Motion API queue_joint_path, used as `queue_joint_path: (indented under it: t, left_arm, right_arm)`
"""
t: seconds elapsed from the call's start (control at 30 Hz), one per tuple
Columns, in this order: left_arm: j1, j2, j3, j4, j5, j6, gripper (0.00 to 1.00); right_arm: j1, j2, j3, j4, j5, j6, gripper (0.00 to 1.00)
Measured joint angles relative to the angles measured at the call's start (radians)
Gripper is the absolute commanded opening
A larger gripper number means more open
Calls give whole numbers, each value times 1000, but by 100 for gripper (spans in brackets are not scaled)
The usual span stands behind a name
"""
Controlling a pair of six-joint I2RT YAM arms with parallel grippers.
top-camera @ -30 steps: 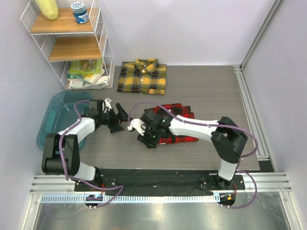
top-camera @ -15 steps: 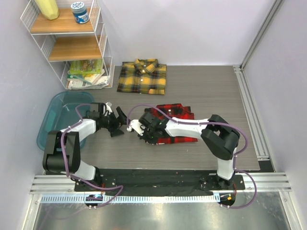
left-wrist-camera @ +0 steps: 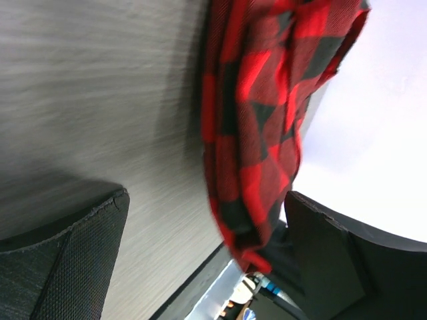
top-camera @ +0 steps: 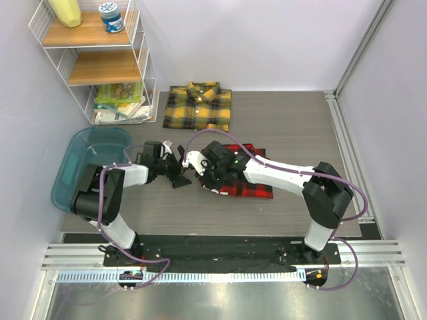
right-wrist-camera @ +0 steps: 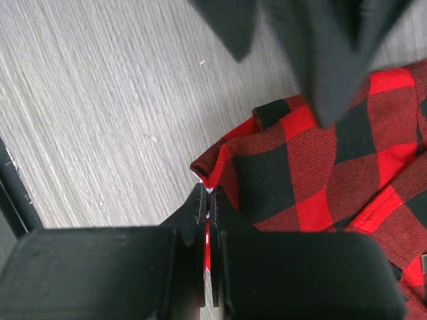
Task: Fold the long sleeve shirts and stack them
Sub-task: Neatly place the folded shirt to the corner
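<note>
A: What changed in the last second?
B: The right claw [right-wrist-camera: 208, 200] has clamped onto the red shirt [top-camera: 250, 187] at its left hem. The left claw [top-camera: 180, 172], spread wide, moved in just beside it.
A: And around them?
B: The yellow shirt [top-camera: 199, 107] lies folded at the desk [top-camera: 293, 127] far edge, with the blue tub [top-camera: 73, 160] to the left. The left claw crowds the pinched corner.

Both arms reach inward, wrists low and nearly meeting at centre. The left gripper [top-camera: 180, 172] points toward its partner with jaws spread wide, holding nothing. The right gripper [right-wrist-camera: 208, 203], its elbow bent out to the right, has its jaws pressed together on a corner of the red-and-black shirt [right-wrist-camera: 300, 167].
</note>
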Motion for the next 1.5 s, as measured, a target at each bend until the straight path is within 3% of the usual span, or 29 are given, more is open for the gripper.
queue_joint_path:
  t: [0.3, 0.43, 0.53, 0.57, 0.63, 0.67, 0.7, 0.73, 0.83, 0.9, 0.93, 1.07, 1.13, 1.23, 1.5]
  left_arm:
    - [-56, 113, 24, 214, 13, -176, 99]
    - [-98, 156, 48, 255, 11, -230, 81]
    - [-117, 201, 103, 221, 5, -233, 58]
    - [-120, 214, 124, 204, -4, -231, 40]
    - [-124, 250, 188, 134, -22, -206, 17]
    - [-124, 265, 216, 105, -32, -192, 0]
    - [-125, 274, 237, 76, -37, -177, 0]
    - [-130, 284, 272, 20, -43, -147, 0]
    - [-153, 319, 418, -163, -84, -30, 0]
    - [-176, 337, 503, -246, -112, 52, 0]
    - [-188, 344, 541, -285, -130, 91, 0]
    - [-257, 403, 753, -445, -205, 249, 0]
    - [-284, 457, 874, -499, -245, 322, 0]
    - [-310, 541, 1037, -566, -292, 397, 0]
    - [-321, 764, 1462, -639, -401, 533, 0]
  right_arm:
    - [-6, 4, 42, -55, -19, -3, 1]
    - [-11, 22, 79, -59, -17, 0, 1]
    - [-16, 40, 105, -57, -7, 10, 1]
    - [-17, 43, 109, -56, -2, 14, 1]
    - [-21, 45, 109, -56, 7, 26, 2]
    - [-24, 45, 109, -56, 10, 33, 7]
    - [-27, 45, 109, -54, 14, 41, 14]
    - [-32, 45, 109, -53, 14, 53, 33]
    - [-79, 44, 110, -55, -22, 108, 46]
    - [-160, 43, 113, -68, -81, 144, 53]
    - [-206, 42, 114, -76, -108, 154, 67]
    - [-495, -1, 106, -125, -209, 198, 99]
    - [-663, -61, 80, -150, -233, 193, 100]
    - [-800, -159, 37, -193, -228, 179, 100]
    - [-866, -311, -69, -246, -227, 130, 100]
